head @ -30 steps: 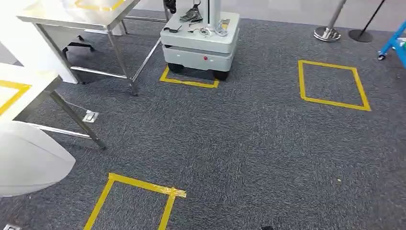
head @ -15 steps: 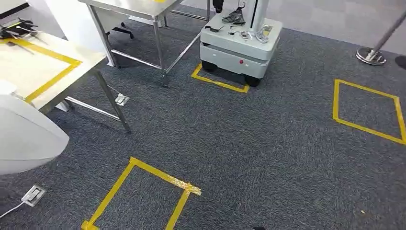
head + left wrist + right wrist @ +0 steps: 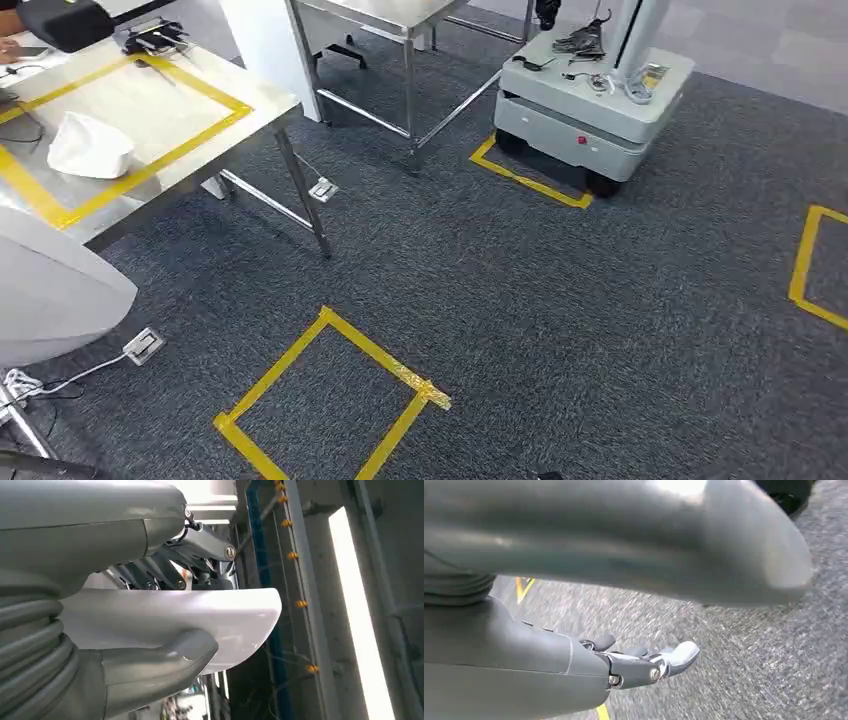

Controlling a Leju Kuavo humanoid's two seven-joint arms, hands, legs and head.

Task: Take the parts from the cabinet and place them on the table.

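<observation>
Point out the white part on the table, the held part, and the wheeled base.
white part (image 3: 90, 145), head view, top.
held part (image 3: 200, 615), left wrist view, flat face.
wheeled base (image 3: 580, 115), head view, front panel.

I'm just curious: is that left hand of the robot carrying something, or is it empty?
Carrying. The left hand grips a white part, thumb on one side and fingers on the other.

Open carpet (image 3: 520, 300) ahead; the table (image 3: 150, 110) at left and wheeled base (image 3: 590, 110) beyond block passage.

Two white parts (image 3: 91, 145) (image 3: 200, 615); two steel tables (image 3: 215, 125) (image 3: 400, 12); one wheeled grey base (image 3: 590, 95); three yellow tape squares (image 3: 330, 400).
</observation>
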